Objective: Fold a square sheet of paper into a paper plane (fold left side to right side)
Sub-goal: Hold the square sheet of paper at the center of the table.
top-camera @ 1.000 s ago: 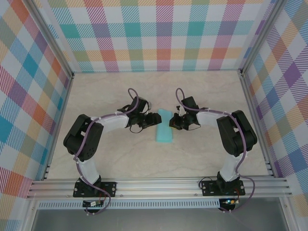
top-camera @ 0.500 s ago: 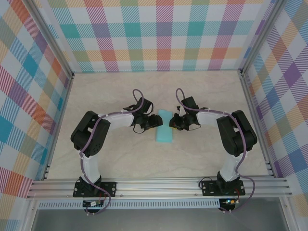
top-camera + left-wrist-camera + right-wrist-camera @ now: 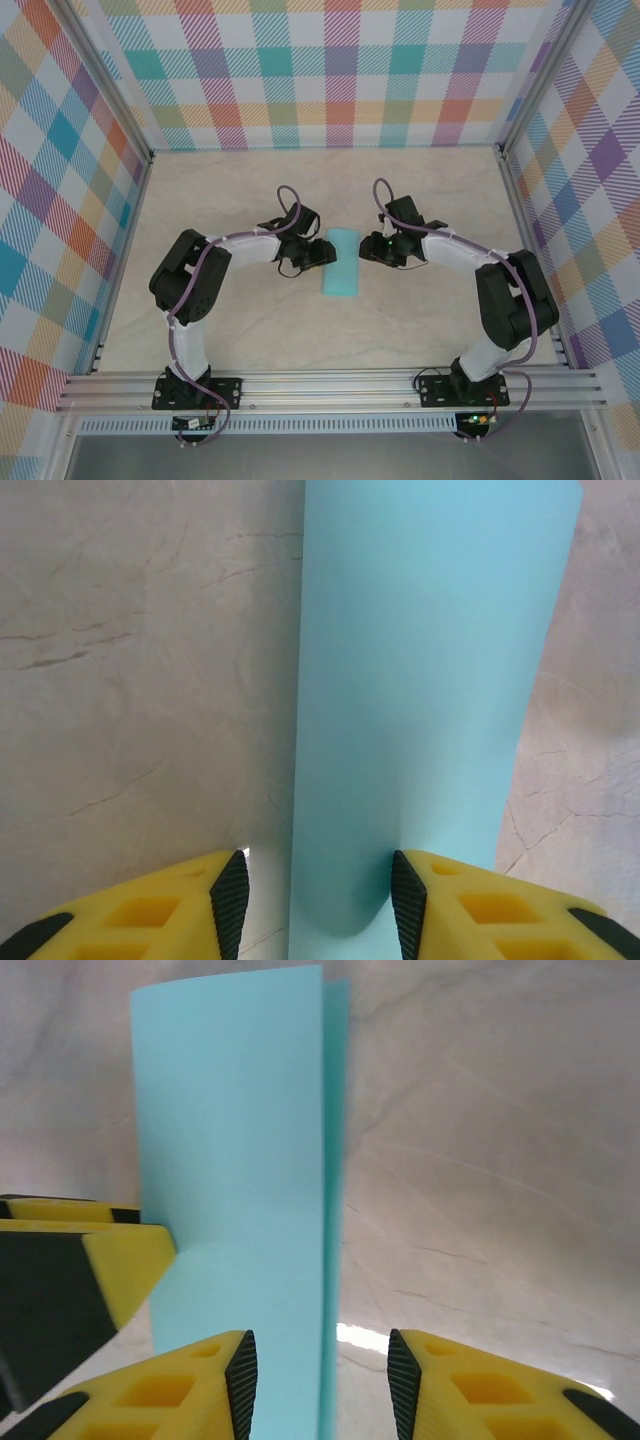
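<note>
Midway across the table (image 3: 240, 320), the square sheet of paper (image 3: 341, 263) lies folded in half, a narrow strip. The left gripper (image 3: 318, 898) at its left edge and the right gripper (image 3: 320, 1385) at its right each stand part open, pinching nothing. The left-to-right fold looks made; next, I judge, the crease needs pressing flat.

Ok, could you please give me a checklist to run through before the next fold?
1. The sheet of paper is folded in half and lies on the table: ok.
2. Its layers are aligned: not ok, one peeks past the other at the right gripper.
3. The left gripper is open, astride the sheet's other long edge: ok.
4. The right gripper is open, not pinching: ok.
5. The crease is pressed sharp: cannot tell.
</note>
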Controlling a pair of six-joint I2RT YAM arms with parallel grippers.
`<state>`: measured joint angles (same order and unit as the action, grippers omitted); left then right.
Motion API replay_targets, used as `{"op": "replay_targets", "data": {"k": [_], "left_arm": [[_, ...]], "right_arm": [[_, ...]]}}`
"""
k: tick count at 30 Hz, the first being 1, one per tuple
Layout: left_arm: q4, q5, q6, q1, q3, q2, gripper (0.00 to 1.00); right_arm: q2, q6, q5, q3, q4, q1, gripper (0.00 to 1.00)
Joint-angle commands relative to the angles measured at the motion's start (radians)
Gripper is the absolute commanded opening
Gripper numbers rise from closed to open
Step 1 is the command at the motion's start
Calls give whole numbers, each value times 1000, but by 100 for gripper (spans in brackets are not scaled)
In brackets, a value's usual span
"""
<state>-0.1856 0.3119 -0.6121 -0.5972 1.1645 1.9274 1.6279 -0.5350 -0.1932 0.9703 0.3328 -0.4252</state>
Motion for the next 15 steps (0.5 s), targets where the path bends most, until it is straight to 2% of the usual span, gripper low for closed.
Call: {"op": "replay_targets", "data": {"k": [1, 5, 15], "left_arm": [[-54, -23, 12, -15, 23, 29, 46], [-58, -26, 9, -18, 27, 40, 46], [-80, -34, 16, -29, 42, 54, 46]], "right_arm": [[4, 31, 105, -30, 114, 6, 40], [37, 33, 97, -42, 120, 6, 35], [75, 33, 74, -50, 100, 6, 34]]}}
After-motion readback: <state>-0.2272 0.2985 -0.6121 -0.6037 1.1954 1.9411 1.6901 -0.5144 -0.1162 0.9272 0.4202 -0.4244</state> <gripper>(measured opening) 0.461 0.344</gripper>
